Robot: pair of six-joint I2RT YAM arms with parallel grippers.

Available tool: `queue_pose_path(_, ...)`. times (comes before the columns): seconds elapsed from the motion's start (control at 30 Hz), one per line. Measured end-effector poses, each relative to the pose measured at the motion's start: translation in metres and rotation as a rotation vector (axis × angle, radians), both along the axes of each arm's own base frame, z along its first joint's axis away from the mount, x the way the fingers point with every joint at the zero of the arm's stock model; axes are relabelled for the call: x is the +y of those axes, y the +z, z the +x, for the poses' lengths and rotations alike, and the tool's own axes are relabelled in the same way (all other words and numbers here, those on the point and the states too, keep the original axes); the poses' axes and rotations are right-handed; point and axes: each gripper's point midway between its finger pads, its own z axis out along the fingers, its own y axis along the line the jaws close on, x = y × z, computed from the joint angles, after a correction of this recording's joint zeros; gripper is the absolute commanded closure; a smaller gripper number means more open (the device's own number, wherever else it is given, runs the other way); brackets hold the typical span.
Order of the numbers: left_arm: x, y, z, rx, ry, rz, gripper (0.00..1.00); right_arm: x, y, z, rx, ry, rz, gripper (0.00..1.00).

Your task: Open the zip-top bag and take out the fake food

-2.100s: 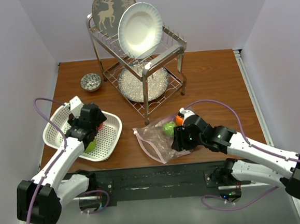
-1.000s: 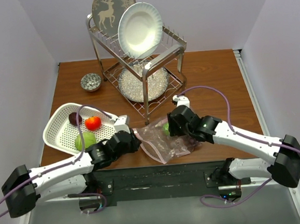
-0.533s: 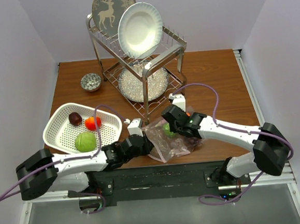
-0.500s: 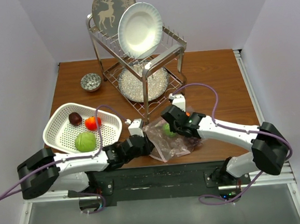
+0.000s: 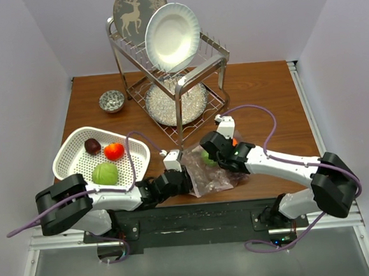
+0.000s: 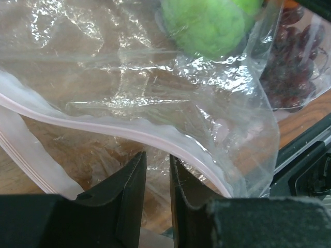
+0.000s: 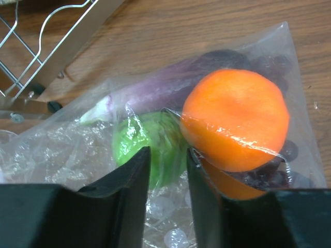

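The zip-top bag [image 5: 214, 178] lies crumpled near the table's front edge, its pinkish zip strip [image 6: 103, 126] curving just ahead of my left fingertips. Inside it are fake food pieces: a green lime [image 6: 207, 26], purple grapes [image 6: 289, 62], an orange [image 7: 235, 119] and a dark purple piece [image 7: 170, 88]. My left gripper [image 6: 158, 156] sits low at the bag's left mouth, jaws narrowly apart over the film. From the far side my right gripper [image 7: 168, 151] hovers above the bag, open, with the lime [image 7: 139, 139] just beyond its tips. Both grippers show from above, left gripper [image 5: 186, 178] and right gripper [image 5: 206, 154].
The white perforated basket [image 5: 68, 161] at the left holds a green cabbage-like ball [image 5: 104, 174], a red fruit [image 5: 114, 150] and a dark purple piece [image 5: 92, 145]. A wire dish rack [image 5: 212, 64] with plates stands behind the bag. A small patterned bowl [image 5: 112, 101] sits at the back left.
My left gripper has moved right from over the basket to the bag's mouth. The right gripper has shifted slightly over the lime, and the bag has bunched up.
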Motion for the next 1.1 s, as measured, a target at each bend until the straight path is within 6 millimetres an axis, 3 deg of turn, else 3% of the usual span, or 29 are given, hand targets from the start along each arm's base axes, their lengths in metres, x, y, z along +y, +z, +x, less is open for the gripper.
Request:
queue_pose_path(0.17,-0.005,-0.005,-0.006,0.003,-0.024,0.008,0.71,0.002,-0.002,0.004,-0.012,-0.012,0.004,0.58)
queue_pose_path(0.3,-0.008,-0.009,-0.014,0.006,-0.048,0.017,0.7,0.009,-0.006,0.01,-0.014,-0.014,0.011,0.67)
queue_pose_path(0.57,-0.009,-0.01,-0.016,-0.008,-0.05,0.027,0.42,0.019,-0.009,0.011,0.007,0.018,0.038,0.66)
queue_pose_path(0.63,-0.009,-0.009,-0.015,-0.016,-0.048,0.027,0.34,0.021,-0.009,0.009,0.022,0.038,0.052,0.64)
queue_pose_path(0.8,-0.01,-0.004,-0.009,-0.051,-0.037,0.022,0.25,0.031,-0.011,-0.002,0.071,0.107,0.104,0.57)
queue_pose_path(1.1,-0.008,0.008,0.007,-0.154,0.0,0.033,0.21,0.053,-0.012,-0.03,0.177,0.25,0.22,0.59)
